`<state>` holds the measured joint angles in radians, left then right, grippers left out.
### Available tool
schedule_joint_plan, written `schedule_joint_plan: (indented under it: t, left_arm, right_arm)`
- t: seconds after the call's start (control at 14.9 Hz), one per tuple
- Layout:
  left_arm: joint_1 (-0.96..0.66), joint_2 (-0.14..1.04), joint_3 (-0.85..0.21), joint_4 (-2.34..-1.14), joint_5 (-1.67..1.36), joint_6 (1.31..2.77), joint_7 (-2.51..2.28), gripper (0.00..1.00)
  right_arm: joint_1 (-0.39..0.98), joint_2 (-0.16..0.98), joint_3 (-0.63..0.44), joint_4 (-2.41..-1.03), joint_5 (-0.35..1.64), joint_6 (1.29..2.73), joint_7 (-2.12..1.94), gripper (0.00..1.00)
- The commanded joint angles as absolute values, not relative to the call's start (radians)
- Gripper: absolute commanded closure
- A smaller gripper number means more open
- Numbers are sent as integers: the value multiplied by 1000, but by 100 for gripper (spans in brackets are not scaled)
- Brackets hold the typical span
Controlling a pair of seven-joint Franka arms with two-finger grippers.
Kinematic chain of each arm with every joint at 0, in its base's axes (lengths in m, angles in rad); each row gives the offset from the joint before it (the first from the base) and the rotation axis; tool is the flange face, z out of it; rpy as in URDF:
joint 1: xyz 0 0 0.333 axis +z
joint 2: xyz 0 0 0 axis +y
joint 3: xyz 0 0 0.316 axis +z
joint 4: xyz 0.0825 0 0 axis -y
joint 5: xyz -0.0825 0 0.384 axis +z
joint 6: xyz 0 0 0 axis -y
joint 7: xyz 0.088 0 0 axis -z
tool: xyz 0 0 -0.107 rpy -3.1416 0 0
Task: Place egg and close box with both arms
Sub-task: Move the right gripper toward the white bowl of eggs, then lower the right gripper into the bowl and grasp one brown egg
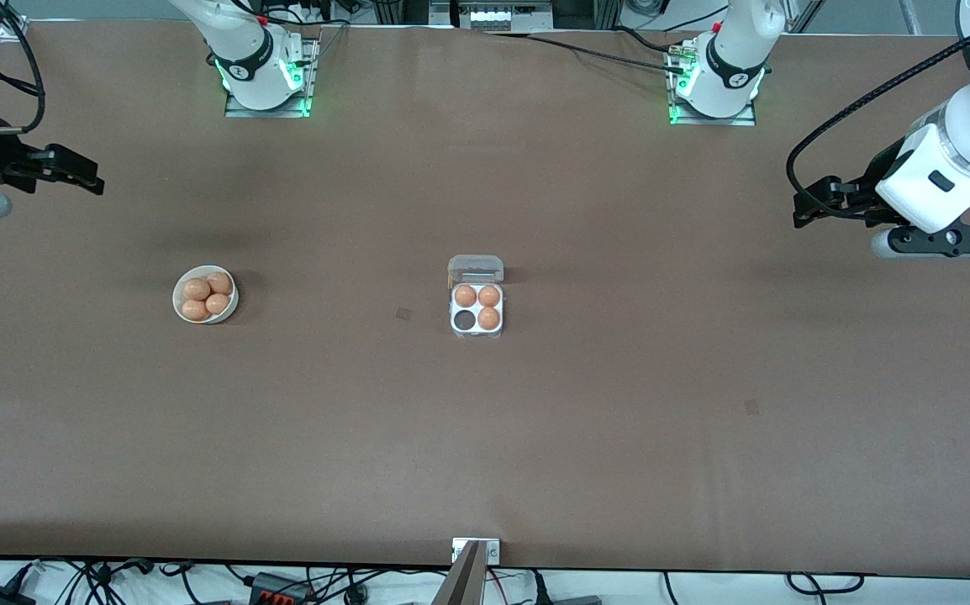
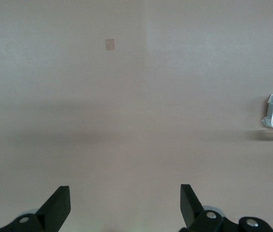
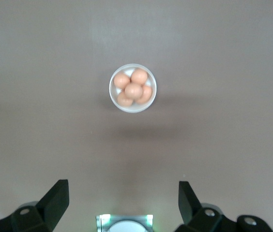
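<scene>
Nearest the front camera sits the box (image 1: 477, 308), mid-bench, my landmark for everything else: white tray, three eggs seated, one cell dark and vacant at the corner nearest the camera on the right arm's side; clear lid (image 1: 476, 269) hinged open and lying flat on the edge farther from the camera. Toward the right arm's end of the bench from the box, well apart, a white bowl (image 1: 205, 294) holds four or five brown eggs (image 3: 133, 90) heaped together. Right end effector (image 1: 73, 172) hangs at that end, farther out than the bowl from the box, fingers spread wide and holding nothing; its wrist view looks straight onto the bowl. Left end effector (image 1: 817, 206) hovers off the other end of the bench from the box, fingers likewise wide and empty; only the tray's edge with two eggs shows in its wrist view. Left arm is parked, right arm already moving. Judgement: the step in hand is fetching an egg, a job for the right arm since the bowl is on its side. To do it well: come down over the topmost egg in the heap, straddle it across its narrow waist, close gently so the shell neither cracks nor squirts loose, lift clear without nudging its neighbours. Carry to the vacant cell and lower until seated before letting go. Lid work follows, one arm steadying the tray.
</scene>
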<state>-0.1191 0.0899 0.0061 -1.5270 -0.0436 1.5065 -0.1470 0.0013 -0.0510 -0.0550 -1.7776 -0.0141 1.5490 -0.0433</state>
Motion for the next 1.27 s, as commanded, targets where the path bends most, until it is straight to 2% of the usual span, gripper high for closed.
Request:
schedule_joint_plan:
  t: [0.0, 0.13, 0.67, 0.94, 1.2]
  left_arm:
    - [-113, 77, 0, -1532, -58, 1496, -133, 0]
    - [-114, 81, 0, -1511, -55, 1497, -124, 0]
    - [-98, 104, 11, -1509, -43, 1499, -123, 0]
    - [-100, 106, 9, -1509, -43, 1499, -123, 0]
    - [-100, 107, 9, -1508, -43, 1499, -121, 0]
  right_arm:
    - [-1, 14, -49, -1782, -8, 1537, -38, 0]
    - [-3, 72, -49, -1801, -6, 1590, -37, 0]
    - [-2, 115, -49, -2157, -9, 2201, -41, 0]
    - [-2, 192, -49, -2183, -11, 2304, -55, 0]
    - [3, 199, -49, -2299, -12, 2497, -60, 0]
